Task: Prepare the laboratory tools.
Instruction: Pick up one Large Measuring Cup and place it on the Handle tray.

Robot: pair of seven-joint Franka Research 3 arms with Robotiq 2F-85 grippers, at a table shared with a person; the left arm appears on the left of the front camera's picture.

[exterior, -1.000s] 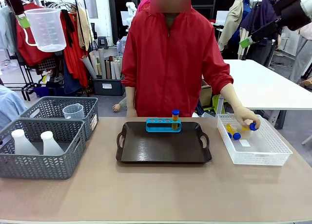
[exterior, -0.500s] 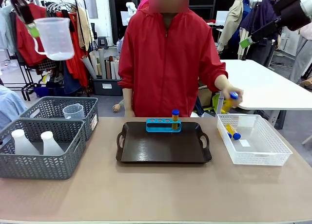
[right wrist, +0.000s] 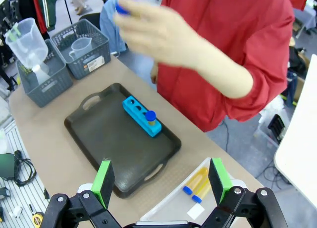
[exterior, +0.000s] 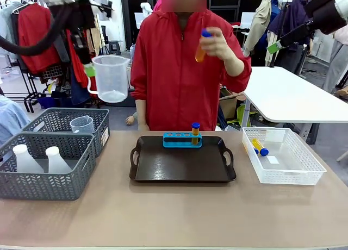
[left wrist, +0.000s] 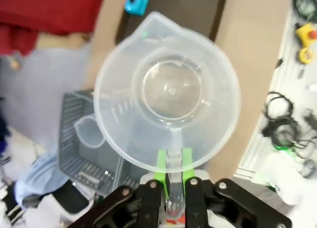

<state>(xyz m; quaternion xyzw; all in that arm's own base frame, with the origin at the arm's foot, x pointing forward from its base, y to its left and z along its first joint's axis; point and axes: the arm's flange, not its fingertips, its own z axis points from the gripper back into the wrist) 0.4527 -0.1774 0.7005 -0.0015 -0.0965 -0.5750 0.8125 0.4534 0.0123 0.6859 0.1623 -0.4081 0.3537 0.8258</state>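
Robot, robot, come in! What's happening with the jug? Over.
Left gripper shut on beaker handle, beaker in the air. Right gripper open, empty. Person's hand raised with a tube.

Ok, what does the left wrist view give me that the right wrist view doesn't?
Left wrist: the beaker from above, empty, its handle pinched in the shut left gripper. Right wrist: the open right gripper, two tubes in the white basket, one tube standing in the blue rack. Both: the beaker, the rack, the dark tray and a grey basket.
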